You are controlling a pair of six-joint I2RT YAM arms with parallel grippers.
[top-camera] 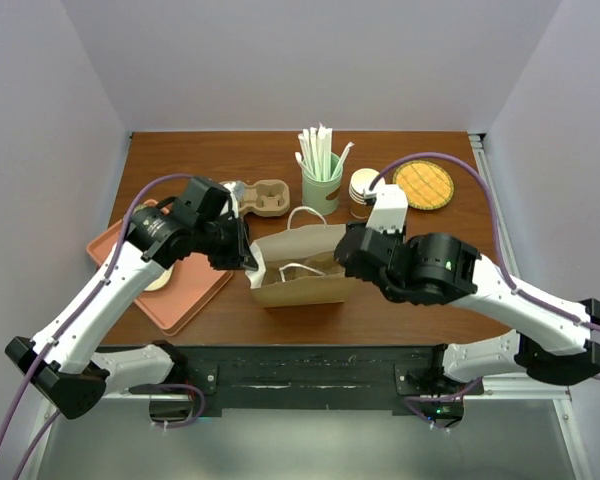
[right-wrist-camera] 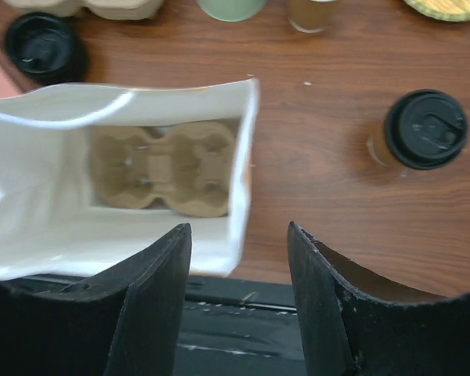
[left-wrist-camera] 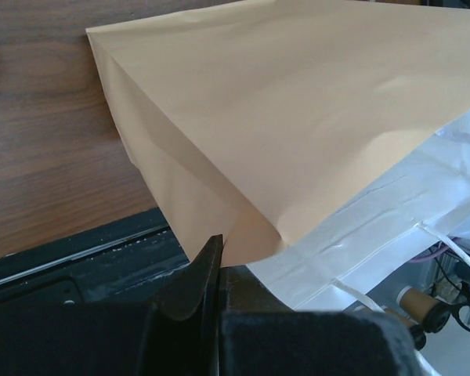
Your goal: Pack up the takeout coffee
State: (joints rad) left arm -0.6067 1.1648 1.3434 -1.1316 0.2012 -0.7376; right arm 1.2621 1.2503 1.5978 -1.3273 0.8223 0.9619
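The takeout coffee (right-wrist-camera: 423,129), a small brown cup with a black lid, stands upright on the table to the right of the paper bag (right-wrist-camera: 39,227); in the top view my right arm hides it. The bag (top-camera: 300,272) stands open, and a cardboard cup carrier (right-wrist-camera: 166,168) lies on its bottom. My left gripper (left-wrist-camera: 218,249) is shut on the bag's left rim (top-camera: 248,260). My right gripper (right-wrist-camera: 237,227) hangs open and empty over the bag's right edge (top-camera: 348,252), left of the coffee.
A second cup carrier (top-camera: 268,197) and a loose black lid (right-wrist-camera: 43,47) lie behind the bag. Further back are a green cup of straws (top-camera: 322,182), a stack of cups (top-camera: 363,190) and a yellow plate (top-camera: 423,185). A pink tray (top-camera: 175,295) sits at the left.
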